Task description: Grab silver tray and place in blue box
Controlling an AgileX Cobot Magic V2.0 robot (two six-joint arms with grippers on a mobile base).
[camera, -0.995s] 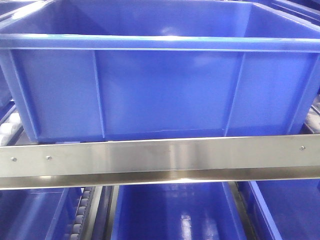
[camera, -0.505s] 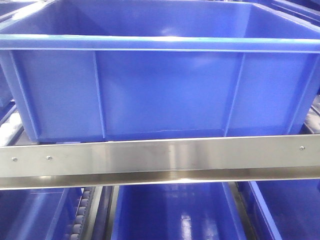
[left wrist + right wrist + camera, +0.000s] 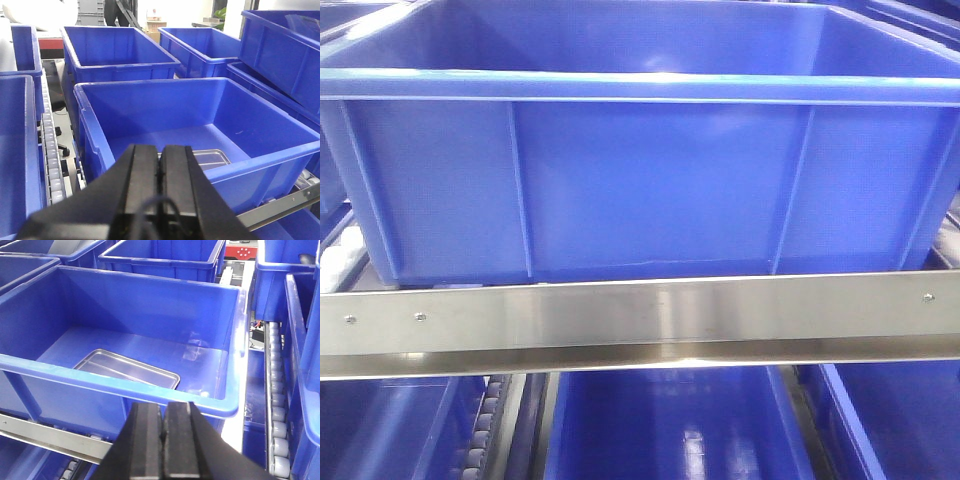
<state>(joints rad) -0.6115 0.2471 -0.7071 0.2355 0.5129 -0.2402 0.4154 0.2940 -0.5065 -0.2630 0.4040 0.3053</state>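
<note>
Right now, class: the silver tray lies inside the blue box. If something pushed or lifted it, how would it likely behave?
The silver tray looks like thin, shiny metal, so it is probably stiff and fairly light. Lying flat on the blue box's smooth floor, it would likely slide rather than tip. Its shallow rim probably offers little to grip.

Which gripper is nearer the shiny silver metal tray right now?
The right gripper. Left gripper and right gripper, both shut, hover outside the blue box's near rim, with the silver tray inside.

The silver tray (image 3: 127,369) lies inside the blue box (image 3: 150,390), on its floor
</note>
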